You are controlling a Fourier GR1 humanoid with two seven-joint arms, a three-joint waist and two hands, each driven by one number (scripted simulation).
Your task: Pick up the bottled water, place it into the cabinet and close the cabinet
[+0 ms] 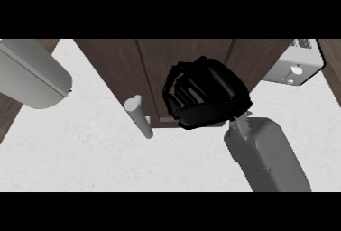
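Against the dark wood cabinet (133, 58), above white counter (100, 158), curled right robot hand (203, 92).

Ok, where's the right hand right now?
In the head view the right hand is just right of centre, fingers curled, against the dark wooden cabinet door, with the cabinet handle just to its left.

Grey arm, black hand

The right hand (203, 97) is glossy black; its forearm (266, 153) is smooth, rounded grey.
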